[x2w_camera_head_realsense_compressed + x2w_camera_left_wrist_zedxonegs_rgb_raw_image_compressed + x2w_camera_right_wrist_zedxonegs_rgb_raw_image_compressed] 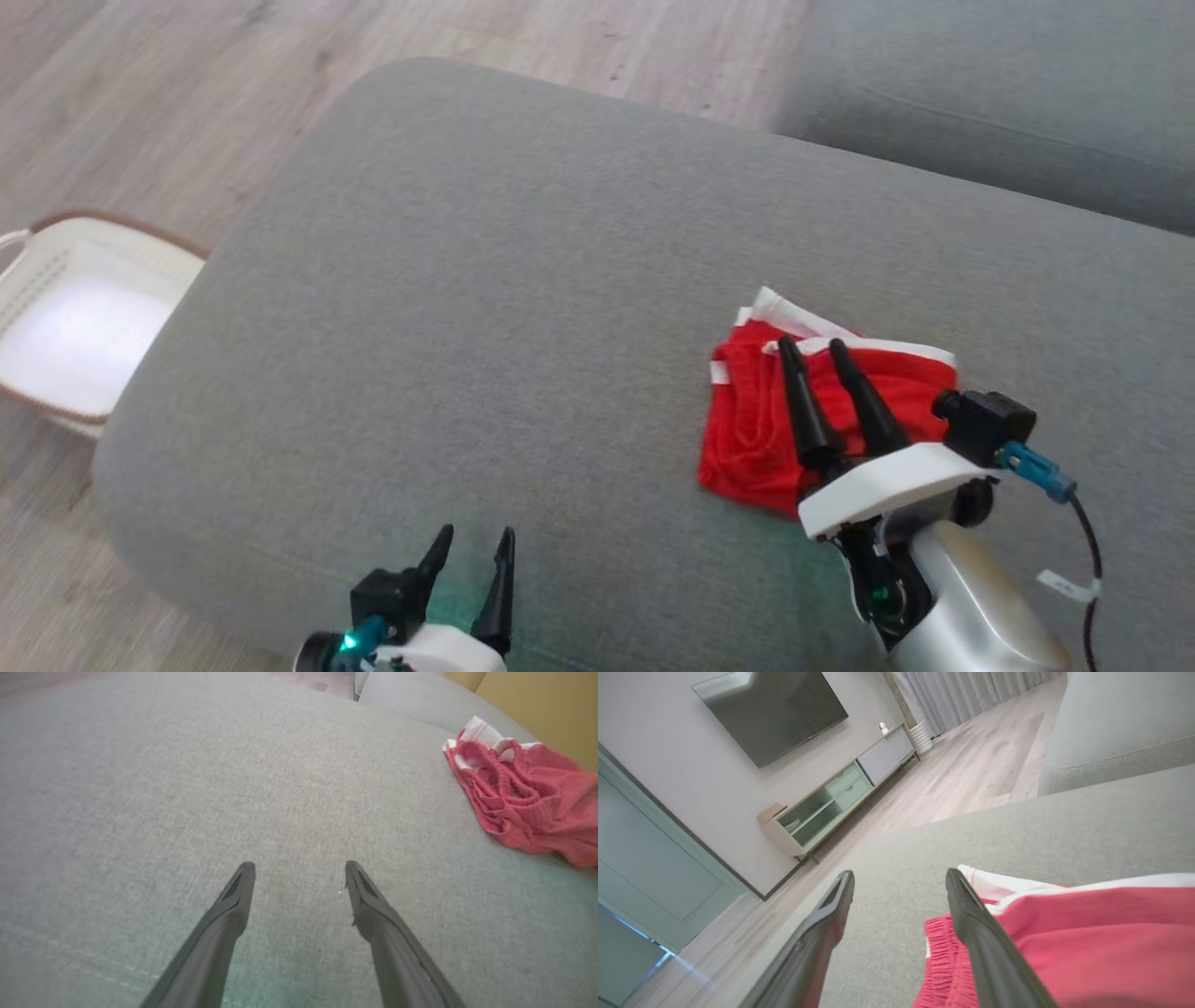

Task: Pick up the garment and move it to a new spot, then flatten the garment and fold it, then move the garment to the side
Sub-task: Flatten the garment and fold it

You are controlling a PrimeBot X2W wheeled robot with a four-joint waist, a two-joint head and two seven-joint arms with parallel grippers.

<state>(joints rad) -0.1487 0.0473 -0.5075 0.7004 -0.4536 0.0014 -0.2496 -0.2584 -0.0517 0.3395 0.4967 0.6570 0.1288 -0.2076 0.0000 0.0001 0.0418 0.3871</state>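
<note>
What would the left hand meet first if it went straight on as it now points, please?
Probably the bare grey cushion: the left hand points at it; the garment lies aside.

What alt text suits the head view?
A red garment with white trim lies on a grey sofa cushion, the open right gripper poised over it. The open left gripper hovers over bare cushion; a white basket sits on the floor at left.

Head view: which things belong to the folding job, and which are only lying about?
Job: red garment; grey cushion under it; right gripper; left gripper.
Lying about: white basket on the floor; second cushion behind.
</note>
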